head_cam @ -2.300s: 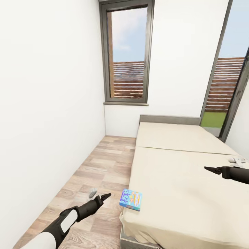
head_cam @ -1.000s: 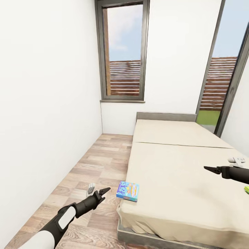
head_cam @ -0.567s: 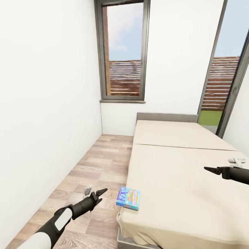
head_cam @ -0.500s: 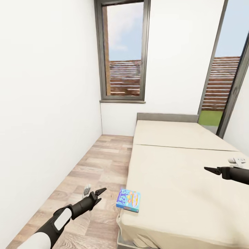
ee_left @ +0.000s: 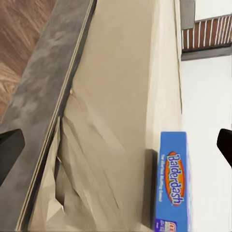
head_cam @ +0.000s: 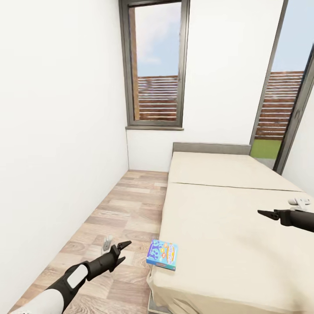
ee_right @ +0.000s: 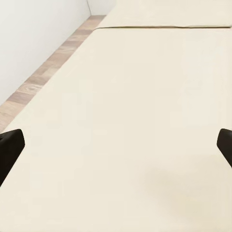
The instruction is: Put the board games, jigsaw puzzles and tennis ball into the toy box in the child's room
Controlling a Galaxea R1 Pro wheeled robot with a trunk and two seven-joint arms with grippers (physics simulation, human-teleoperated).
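Grasping of the first bed game looks to be the step in hand, not yet begun. Left gripper [head_cam: 118, 250] hangs low over the floor [head_cam: 131, 205], near the bed's front corner, its fingers spread wide and empty; in the left wrist view both fingertips sit at the frame edges with the game [ee_left: 173, 183] between them but further off. The game [head_cam: 162, 254], a blue box labelled Balderdash, lies flat at the corner of the bed [head_cam: 226, 226], its near edge slightly over the side. The small grey object [head_cam: 106, 244] seen just beyond the left gripper is part of the left arm, its wrist camera mount.

Right gripper [head_cam: 267, 213] hovers over the mattress on the far right, apparently parted and holding nothing; its wrist view has bare bedding [ee_right: 135, 121] between the tips. The white item [head_cam: 300, 202] just behind it is part of the right arm, its wrist camera mount.

Next move, by my judgement: bring the left gripper up and across to the box, straddle its overhanging edge, and close. Beyond the bed stands the window [head_cam: 157, 65].
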